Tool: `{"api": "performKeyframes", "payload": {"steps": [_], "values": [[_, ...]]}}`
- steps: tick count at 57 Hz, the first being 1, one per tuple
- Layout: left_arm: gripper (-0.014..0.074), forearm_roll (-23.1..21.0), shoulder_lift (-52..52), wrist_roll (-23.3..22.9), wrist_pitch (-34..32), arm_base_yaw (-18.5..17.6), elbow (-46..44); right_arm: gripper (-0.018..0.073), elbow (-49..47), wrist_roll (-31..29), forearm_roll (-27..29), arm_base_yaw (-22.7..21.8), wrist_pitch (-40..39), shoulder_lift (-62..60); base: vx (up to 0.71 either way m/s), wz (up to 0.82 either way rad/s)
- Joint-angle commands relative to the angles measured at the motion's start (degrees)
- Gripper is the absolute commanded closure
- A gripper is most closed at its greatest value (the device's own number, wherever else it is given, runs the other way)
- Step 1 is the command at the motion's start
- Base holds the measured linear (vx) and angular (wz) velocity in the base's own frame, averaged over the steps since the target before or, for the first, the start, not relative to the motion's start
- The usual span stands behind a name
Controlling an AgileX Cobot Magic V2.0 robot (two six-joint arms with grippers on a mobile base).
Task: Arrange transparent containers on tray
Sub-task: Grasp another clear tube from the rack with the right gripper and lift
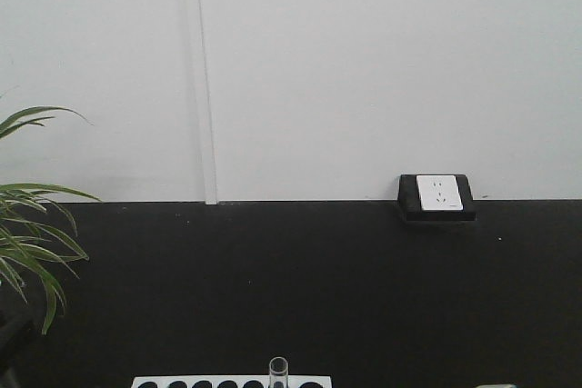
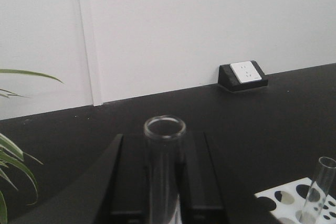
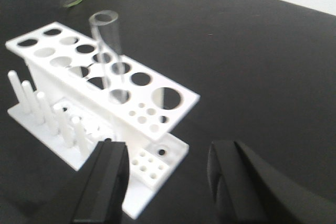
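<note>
Step in hand: carry. Left gripper looks clamped on an upright test tube, off to one side of the white rack near the tabletop's front edge, though pad contact is hard to confirm from the wrist view. Right gripper is wide open and empty, facing the rack, where a second tube stands in a hole. Tray isn't in any view. Next move: find the tray, swing the left arm over, tilt the tube and lay it down gently.

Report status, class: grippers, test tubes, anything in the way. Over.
Left gripper shut on one test tube. Right gripper open, empty, by rack. Second tube upright in rack. Tray not in view.
</note>
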Motion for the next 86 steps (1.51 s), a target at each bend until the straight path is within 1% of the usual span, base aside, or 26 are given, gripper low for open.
{"api": "performKeyframes", "payload": {"steps": [1, 6, 10, 12, 26, 36, 42, 57, 65, 80, 86], "values": [[0.043, -0.75, -0.4, -0.54, -4.54, -0.31, -2.01, 0.0118, -1.66, 0.16, -0.28, 2.31, -12.36, 5.37, 0.0, 0.0], [0.043, -0.75, -0.4, -0.59, -4.54, -0.31, -2.01, 0.0111, -2.08, 4.37, -0.33, 3.25, -18.47, 10.62, 0.0, 0.0], [0.043, -0.75, -0.4, -0.59, -4.54, -0.31, -2.01, 0.0099, -3.6, 7.65, -0.38, 3.24, -20.74, 13.96, 0.0, 0.0], [0.043, -0.75, -0.4, -0.63, -4.54, -0.31, -2.01, 0.0094, -4.69, 8.33, -0.48, 3.24, -21.27, 15.11, 0.0, 0.0], [0.043, -0.75, -0.4, -0.63, -4.54, -0.31, -2.01, 0.0059, -13.23, 8.28, -1.43, 3.24, -21.2, 23.0, 0.0, 0.0], [0.043, -0.75, -0.4, -0.63, -4.54, -0.31, -2.01, 0.0059, -17.1, 8.91, -6.32, 3.24, -20.91, 26.24, 0.0, 0.0], [0.043, -0.75, -0.4, -0.63, -4.54, -0.31, -2.01, 0.0059, -18.87, 9.86, -8.06, 3.24, -20.76, 27.22, 0.0, 0.0], [0.043, -0.75, -0.4, -0.63, -4.54, -0.31, -2.01, 0.0065, -20.98, 9.81, -7.96, 3.06, -21.23, 29.04, 0.0, 0.0], [0.043, -0.75, -0.4, -0.63, -4.54, -0.31, -2.01, 0.0114, -20.98, 9.81, -7.96, 3.06, -21.08, 29.22, 0.0, 0.0], [0.043, -0.75, -0.4, -0.63, -4.54, -0.31, -2.01, 0.0341, -20.98, 9.81, -7.96, 3.06, -21.89, 29.34, 0.0, 0.0], [0.043, -0.75, -0.4, -0.63, -4.54, -0.31, -2.01, 0.0407, -20.98, 9.81, -7.71, 3.06, -21.89, 28.65, 0.0, 0.0]]}}
